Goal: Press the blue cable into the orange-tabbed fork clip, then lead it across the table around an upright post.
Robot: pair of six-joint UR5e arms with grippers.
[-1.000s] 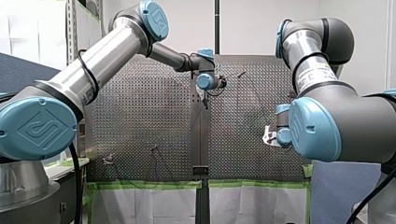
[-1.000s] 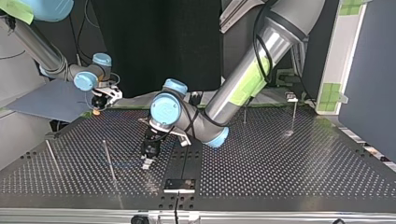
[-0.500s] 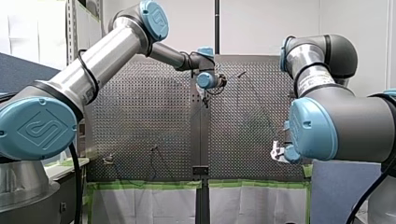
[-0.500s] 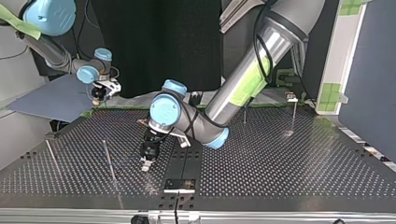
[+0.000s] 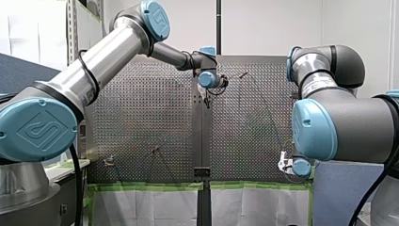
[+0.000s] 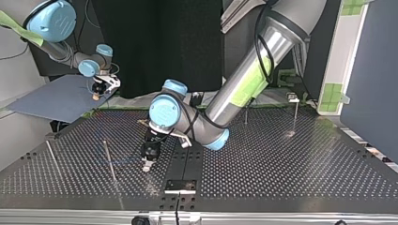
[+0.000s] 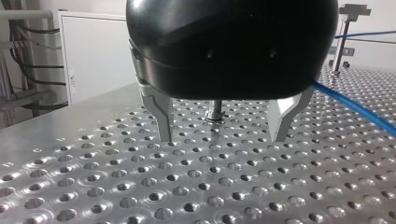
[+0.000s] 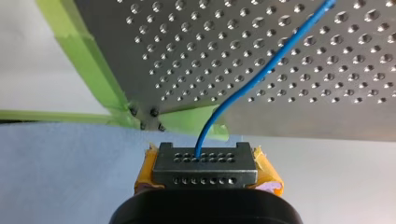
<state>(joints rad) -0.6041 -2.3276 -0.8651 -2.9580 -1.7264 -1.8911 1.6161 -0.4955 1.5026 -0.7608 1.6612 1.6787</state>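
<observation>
The blue cable [image 8: 261, 74] runs from my right gripper [image 8: 204, 158] across the perforated table [image 8: 327, 107]. That gripper, with yellow pads, is shut on the cable and hangs just off the table's corner [image 6: 96, 96], at the front view's lower right [image 5: 283, 162]. My left gripper [image 7: 222, 139] stands open just above the table, nothing between its metal fingers [image 7: 161, 116]. A short stud [image 7: 215, 111] stands just ahead of it and the cable [image 7: 355, 107] passes beside one finger. In the top view my left gripper [image 6: 147, 165] is near the middle, beside an upright post [image 6: 110, 161].
More thin posts stand at the top view's left [image 6: 51, 159] and right [image 6: 295, 115]. A black strip [image 6: 185, 164] runs down the table's middle. Green tape [image 8: 88, 70] edges the table's corner, with a blue-grey sheet [image 6: 51, 101] beyond it.
My right gripper has drawn back with the cable, off the table's corner at the top view's upper left, and lower in the front view. My left arm has barely moved.
</observation>
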